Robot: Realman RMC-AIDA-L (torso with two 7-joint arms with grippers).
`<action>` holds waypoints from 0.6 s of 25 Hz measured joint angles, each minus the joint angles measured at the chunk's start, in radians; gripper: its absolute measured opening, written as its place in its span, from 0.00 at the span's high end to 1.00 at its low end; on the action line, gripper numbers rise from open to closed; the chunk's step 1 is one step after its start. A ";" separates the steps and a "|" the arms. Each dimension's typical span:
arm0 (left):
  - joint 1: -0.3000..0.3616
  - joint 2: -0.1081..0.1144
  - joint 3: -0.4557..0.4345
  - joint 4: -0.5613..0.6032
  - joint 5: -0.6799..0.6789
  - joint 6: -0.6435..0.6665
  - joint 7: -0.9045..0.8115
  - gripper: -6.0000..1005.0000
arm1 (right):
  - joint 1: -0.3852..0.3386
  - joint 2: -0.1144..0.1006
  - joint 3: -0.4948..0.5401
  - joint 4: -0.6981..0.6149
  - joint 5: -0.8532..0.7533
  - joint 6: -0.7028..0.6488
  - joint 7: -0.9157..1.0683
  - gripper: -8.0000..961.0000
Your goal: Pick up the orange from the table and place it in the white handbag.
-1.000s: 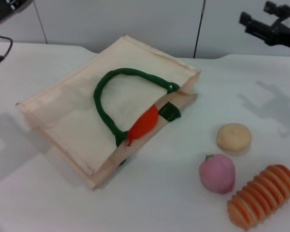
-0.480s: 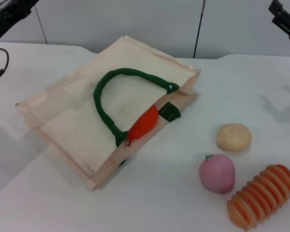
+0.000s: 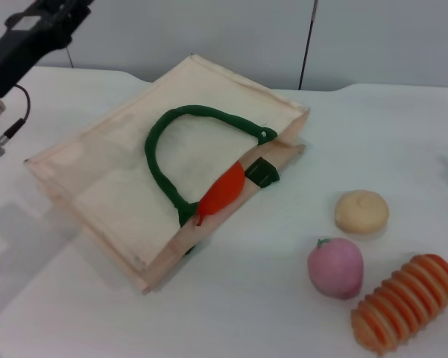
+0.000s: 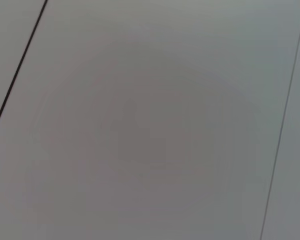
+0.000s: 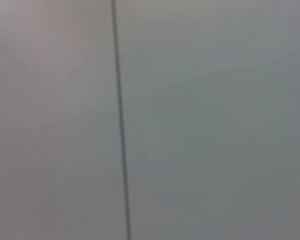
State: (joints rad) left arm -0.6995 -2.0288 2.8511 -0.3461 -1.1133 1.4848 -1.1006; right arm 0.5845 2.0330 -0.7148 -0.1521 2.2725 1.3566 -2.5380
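The white handbag (image 3: 127, 171) lies flat on the table in the head view, its green loop handle (image 3: 164, 142) on top. The long red-orange (image 3: 222, 190) toy sits in the bag's open mouth, partly hidden by the canvas, next to a green tab (image 3: 262, 172). My left gripper (image 3: 51, 13) is raised at the far left, above and behind the bag's left corner, apart from it. My right gripper is out of view. Both wrist views show only a grey panelled wall.
To the right of the bag lie a beige round toy (image 3: 361, 211), a pink peach-like ball (image 3: 335, 268) and a ribbed orange-striped toy (image 3: 405, 302). A cable (image 3: 11, 128) hangs from the left arm. The white table (image 3: 253, 298) ends at a wall behind.
The right arm has lifted out of the head view at the top right. The left arm has swung further into view at the top left. The bag and long red-orange toy have not moved.
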 joint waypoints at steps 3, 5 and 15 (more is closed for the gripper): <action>0.012 0.000 -0.001 0.060 -0.021 -0.028 0.117 0.50 | -0.020 0.000 0.001 0.010 0.031 0.000 -0.012 0.12; 0.020 0.000 -0.001 0.080 -0.036 -0.034 0.154 0.50 | -0.029 0.001 0.001 0.028 0.057 0.000 -0.030 0.12; 0.060 -0.001 -0.001 0.138 -0.091 -0.040 0.270 0.50 | -0.042 -0.001 0.002 0.057 0.093 -0.006 -0.053 0.13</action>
State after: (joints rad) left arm -0.6399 -2.0300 2.8501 -0.2079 -1.2039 1.4450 -0.8310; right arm 0.5425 2.0318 -0.7132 -0.0946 2.3654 1.3504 -2.5912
